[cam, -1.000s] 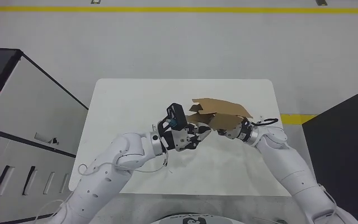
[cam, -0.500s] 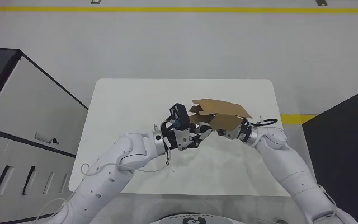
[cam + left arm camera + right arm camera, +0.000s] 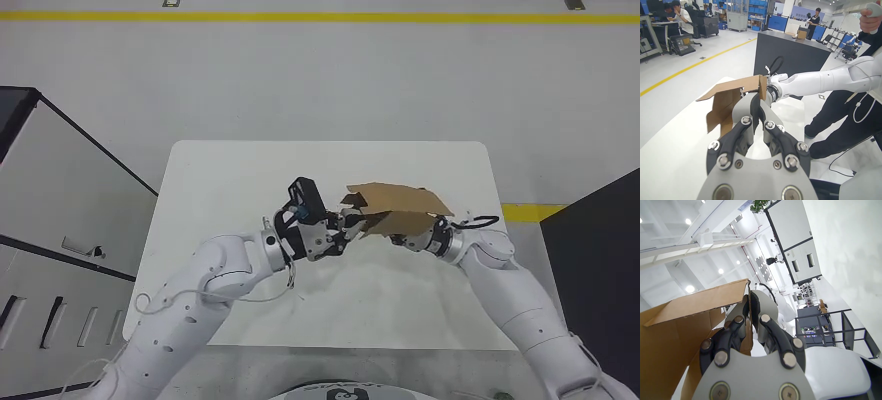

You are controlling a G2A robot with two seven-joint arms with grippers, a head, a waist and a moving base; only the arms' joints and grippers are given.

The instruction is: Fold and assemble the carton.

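Carton aloft, left gripper with fingers pinched tight on a flap, right gripper clamping a wall; best fold slowly along the crease.

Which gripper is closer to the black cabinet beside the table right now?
Right. The right gripper holds the carton at the end on the black cabinet's side. The left gripper holds the carton's opposite end, farther from that cabinet.

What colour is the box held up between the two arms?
Plain brown, bare cardboard. The carton shows best in the left wrist view.
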